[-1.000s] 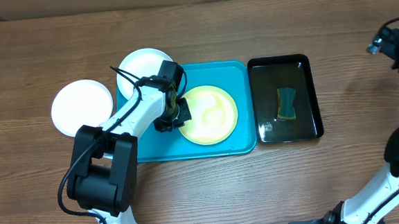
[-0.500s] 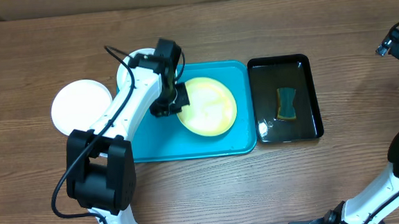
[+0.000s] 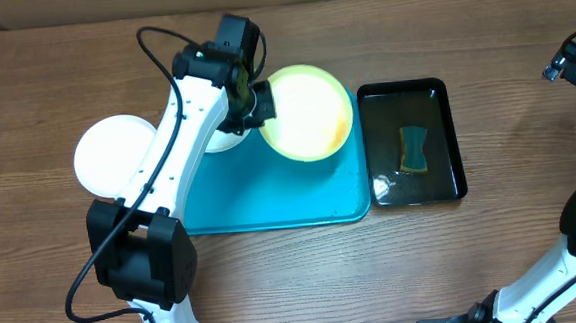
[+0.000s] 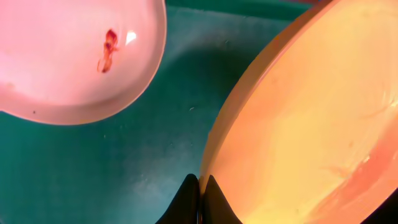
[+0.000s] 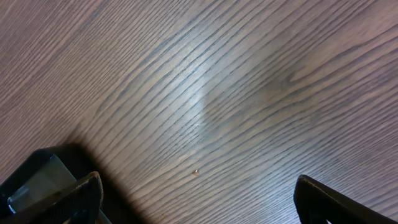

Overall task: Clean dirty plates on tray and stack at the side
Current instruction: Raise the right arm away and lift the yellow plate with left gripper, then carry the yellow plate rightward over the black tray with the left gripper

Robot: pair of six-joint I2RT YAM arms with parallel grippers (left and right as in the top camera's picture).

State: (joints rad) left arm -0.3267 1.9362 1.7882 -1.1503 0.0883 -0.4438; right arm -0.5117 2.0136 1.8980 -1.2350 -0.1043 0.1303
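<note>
The round pale yellow-green plate is hanging over the far right corner of the large turquoise plastic tray, its rim being gripped by the clenched left pincer. A smeared round white plate is lying nearby at the tray's far left corner. The right pincer is hovering released over the wooden tabletop.

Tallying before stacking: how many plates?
3: a white plate on the table beside the tray, a second white plate half under the left arm, a yellow plate in the left claw.

yellow-green plate lifted over the turquoise tray's far-right corner. white plate w/ red-brown smear at tray's far-left corner, 2nd white plate on table, left of tray.
</note>
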